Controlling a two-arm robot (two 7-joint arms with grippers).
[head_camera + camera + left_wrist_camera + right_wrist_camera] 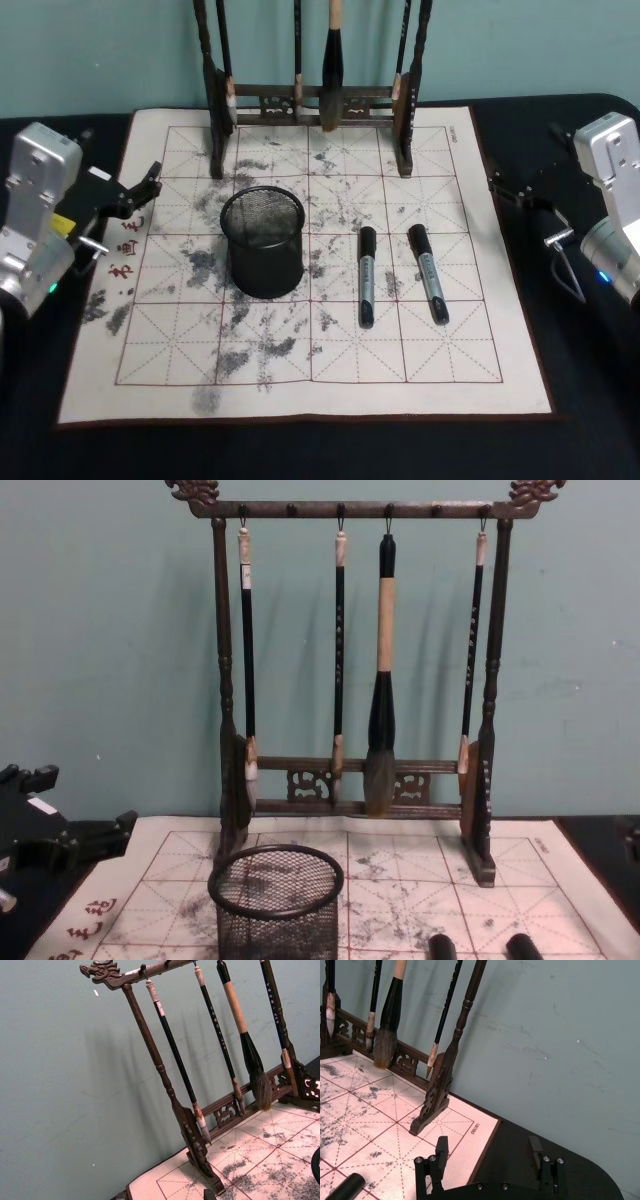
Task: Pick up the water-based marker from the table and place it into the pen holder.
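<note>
- Two black markers were seen flat on the felt mat (505, 340), to the right of the pen holder (263, 245): the first marker (367, 277) near it, the second marker (428, 273) just beside the first. Which one was water-based could not be told.
- The pick-up was judged not yet begun. The barrel would best be taken across its middle, jaws square to its length, so that it could be tipped upright over the rim.
- The right gripper (488, 1152) was held open by the mat's far right edge, near the brush rack (310, 100).
- The left gripper (148, 190), likewise open, was parked at the mat's left edge.
</note>
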